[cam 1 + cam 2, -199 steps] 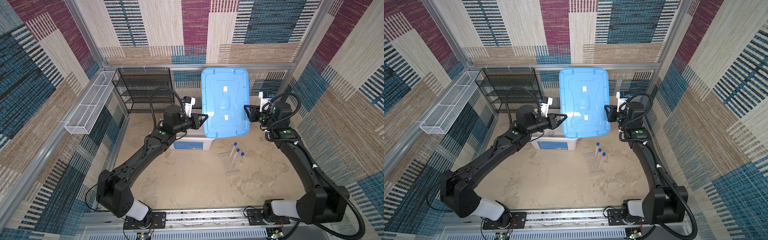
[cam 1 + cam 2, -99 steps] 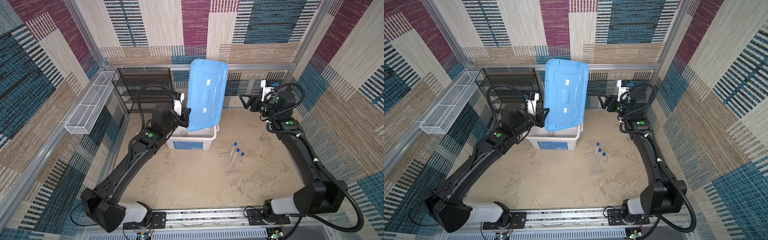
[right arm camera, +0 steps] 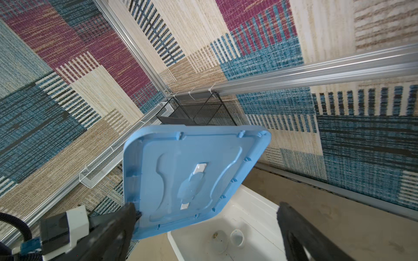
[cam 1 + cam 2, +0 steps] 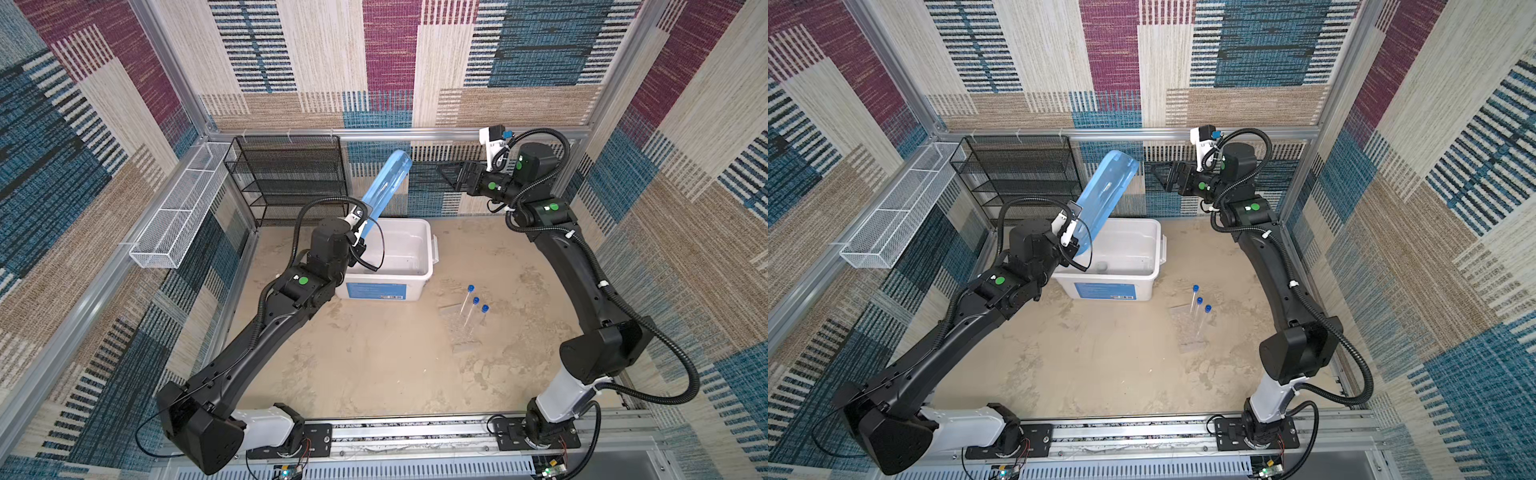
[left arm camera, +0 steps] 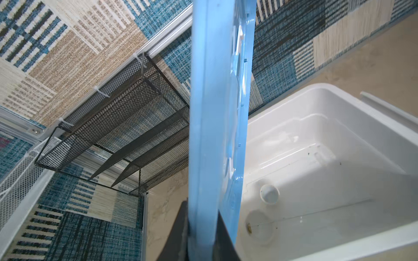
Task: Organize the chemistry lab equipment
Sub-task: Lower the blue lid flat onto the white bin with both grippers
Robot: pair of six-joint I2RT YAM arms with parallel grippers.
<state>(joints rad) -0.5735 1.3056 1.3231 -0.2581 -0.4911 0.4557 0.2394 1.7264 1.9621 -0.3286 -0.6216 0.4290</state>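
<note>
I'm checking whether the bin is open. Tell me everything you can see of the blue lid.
The blue lid is a rounded-corner rectangle of glossy translucent plastic with a raised rim, moulded ridges and small white patches. It is off the white bin, tilted steeply above its left side. The left gripper pinches its lower edge; the open right gripper is clear of it.
</note>
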